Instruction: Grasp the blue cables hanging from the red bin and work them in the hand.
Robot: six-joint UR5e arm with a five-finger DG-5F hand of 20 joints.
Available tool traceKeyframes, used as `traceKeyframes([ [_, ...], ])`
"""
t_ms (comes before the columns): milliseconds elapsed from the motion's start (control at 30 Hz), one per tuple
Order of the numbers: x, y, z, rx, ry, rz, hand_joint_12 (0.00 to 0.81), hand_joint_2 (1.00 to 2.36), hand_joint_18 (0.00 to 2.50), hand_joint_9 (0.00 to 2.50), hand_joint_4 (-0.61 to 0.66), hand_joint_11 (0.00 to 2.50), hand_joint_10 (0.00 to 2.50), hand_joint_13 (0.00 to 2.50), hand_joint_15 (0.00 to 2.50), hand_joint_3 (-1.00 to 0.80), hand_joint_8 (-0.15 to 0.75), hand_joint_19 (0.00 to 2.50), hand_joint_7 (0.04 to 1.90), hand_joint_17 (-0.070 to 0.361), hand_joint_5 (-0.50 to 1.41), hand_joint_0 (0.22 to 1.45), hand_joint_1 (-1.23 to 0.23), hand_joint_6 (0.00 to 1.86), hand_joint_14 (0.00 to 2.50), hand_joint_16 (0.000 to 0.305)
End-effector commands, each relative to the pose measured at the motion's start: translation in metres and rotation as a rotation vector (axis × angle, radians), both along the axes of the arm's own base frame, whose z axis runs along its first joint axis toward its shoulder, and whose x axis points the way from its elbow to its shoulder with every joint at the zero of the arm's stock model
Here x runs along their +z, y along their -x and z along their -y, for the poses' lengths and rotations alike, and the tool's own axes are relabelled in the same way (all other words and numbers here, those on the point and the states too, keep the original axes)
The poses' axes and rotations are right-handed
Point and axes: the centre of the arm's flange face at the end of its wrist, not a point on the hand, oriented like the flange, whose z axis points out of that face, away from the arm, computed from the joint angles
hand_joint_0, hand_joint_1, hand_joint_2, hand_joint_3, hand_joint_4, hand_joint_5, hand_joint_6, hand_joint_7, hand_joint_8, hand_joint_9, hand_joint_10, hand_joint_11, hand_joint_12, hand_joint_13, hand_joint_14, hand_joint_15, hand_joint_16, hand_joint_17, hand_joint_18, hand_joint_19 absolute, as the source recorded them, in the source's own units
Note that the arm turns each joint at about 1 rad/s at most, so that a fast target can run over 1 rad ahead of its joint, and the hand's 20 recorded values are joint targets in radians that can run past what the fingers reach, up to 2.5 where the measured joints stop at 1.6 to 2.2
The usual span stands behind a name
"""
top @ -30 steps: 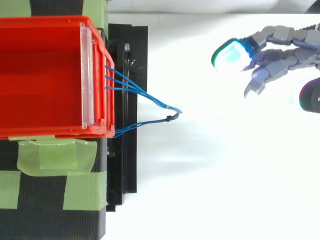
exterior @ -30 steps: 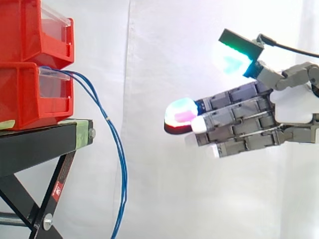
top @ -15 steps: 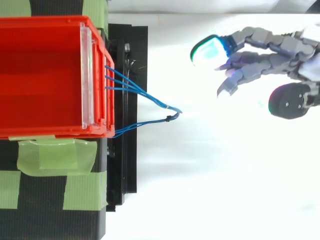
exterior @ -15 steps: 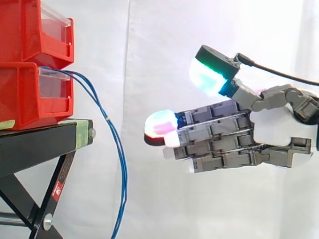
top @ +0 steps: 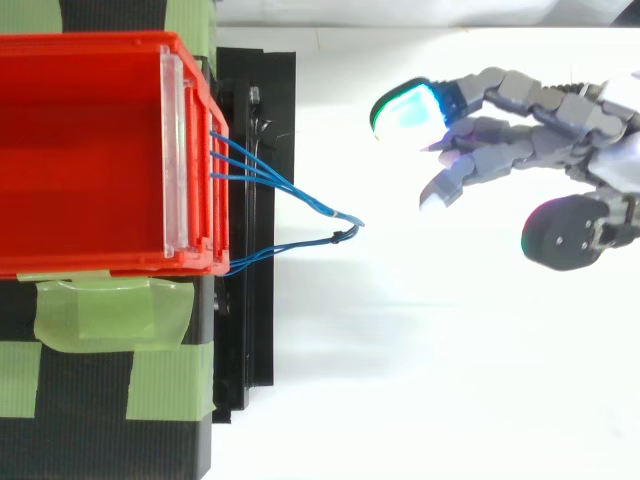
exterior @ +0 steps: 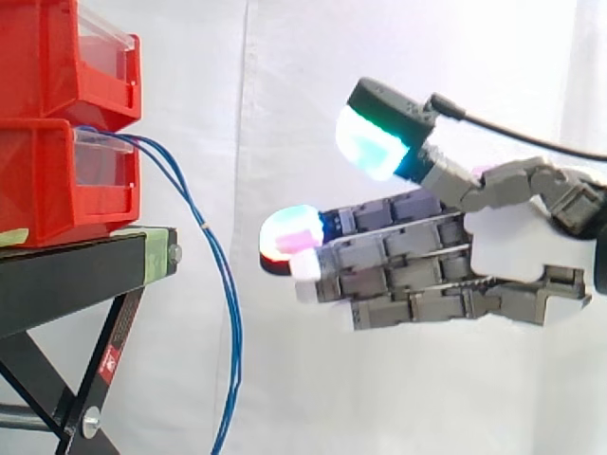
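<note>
Nearest us, green tape (top: 100, 310) straps down the front part of the black stand (exterior: 76, 275), the surface that carries the stacked red bins. Just behind that, the blue cables (top: 300, 196) come out of the right wall of the lower red bin (exterior: 38, 180). They gather at what looks like a small dark tie, though it is too small to be sure, and droop in a long loop down past the stand's right edge.

Now the hand (exterior: 517, 251), out to the right and a shade farther back than the tie. It is spread wide and holding nothing: the fingers reach straight to the left, glowing fingertips (exterior: 289, 237) leading, and the thumb pad (exterior: 370, 142) is cocked high above them. There is a clear gap to the cables and no contact yet.

The step in hand is the approach, and the line matters. I'd want the hand to travel left and come slightly nearer, so the hanging strands slide into that open gap between thumb and fingers rather than brushing past the far side. Then the thumb should close down only once all the strands are inside. A gentle pull would be wise, since those bins could shift.

Behind it all hangs the white curtain (exterior: 313, 95).
</note>
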Motion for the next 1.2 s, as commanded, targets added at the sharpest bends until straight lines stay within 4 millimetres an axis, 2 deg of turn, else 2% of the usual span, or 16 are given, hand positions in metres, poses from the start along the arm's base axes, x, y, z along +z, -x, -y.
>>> traceKeyframes([
  [0,-0.023,-0.010,-0.010,0.006,-0.020,-0.015,0.379,1.00,0.19,0.64,0.24,0.58,0.01,0.26,0.32,-1.00,0.343,0.47,0.83,0.126,-0.10,0.78,-0.56,0.01,0.01,0.056],
  [100,-0.028,-0.019,-0.015,0.013,-0.054,0.007,0.382,1.00,0.19,0.64,0.24,0.58,0.01,0.27,0.33,-1.00,0.341,0.48,0.83,0.126,-0.10,0.78,-0.56,0.01,0.01,0.056],
  [200,-0.016,-0.031,-0.022,0.013,-0.067,0.038,0.384,1.00,0.20,0.65,0.24,0.58,0.01,0.28,0.33,-1.00,0.341,0.48,0.83,0.126,-0.10,0.78,-0.56,0.01,0.01,0.056],
  [400,-0.010,-0.036,-0.028,0.020,-0.057,0.027,0.385,1.00,0.21,0.65,0.25,0.59,0.01,0.28,0.33,-1.00,0.341,0.49,0.83,0.127,-0.09,0.78,-0.56,0.01,0.01,0.056],
  [667,-0.010,-0.036,-0.027,0.012,-0.052,0.019,0.405,1.00,0.38,0.36,0.24,0.72,0.01,0.32,0.40,-1.00,0.333,0.61,0.84,0.129,-0.10,0.78,-0.57,0.01,0.01,0.057],
  [867,-0.009,-0.034,-0.024,0.022,-0.053,0.002,0.412,1.00,0.39,0.21,0.24,0.57,0.01,0.30,0.39,-1.00,0.332,0.59,0.84,0.131,-0.12,0.77,-0.59,0.01,0.01,0.058],
  [1100,0.019,-0.029,-0.025,0.026,-0.052,0.019,0.407,1.00,0.37,0.19,0.25,0.57,0.01,0.28,0.39,-1.00,0.331,0.59,0.85,0.128,-0.12,0.77,-0.59,0.01,0.01,0.057],
  [1167,0.022,-0.027,-0.025,0.027,-0.048,0.009,0.405,1.00,0.36,0.19,0.25,0.57,0.01,0.27,0.39,-1.00,0.331,0.58,0.85,0.128,-0.12,0.77,-0.59,0.01,0.01,0.057],
])
